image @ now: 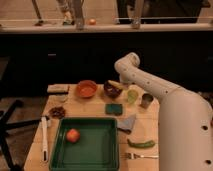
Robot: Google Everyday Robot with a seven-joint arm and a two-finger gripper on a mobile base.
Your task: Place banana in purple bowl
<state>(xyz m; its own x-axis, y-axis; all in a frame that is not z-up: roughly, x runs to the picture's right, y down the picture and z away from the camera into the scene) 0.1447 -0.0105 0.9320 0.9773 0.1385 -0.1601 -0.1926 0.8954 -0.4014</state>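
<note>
The purple bowl [111, 91] stands at the back of the table, right of the orange bowl [86, 89]. The pale-yellow banana [115, 84] lies at the bowl's upper right rim, partly over the bowl, right under the arm's end. My gripper [119, 83] reaches down from the white arm's elbow to the bowl's right edge, at the banana. I cannot tell whether the banana rests in the bowl or is held above it.
A green cup [132, 96] and a metal cup [146, 100] stand right of the bowl. A teal sponge [114, 109], grey cloth [127, 122], green vegetable [141, 144] and fork [142, 156] lie nearer. A green tray [95, 150] holds a red fruit [73, 135].
</note>
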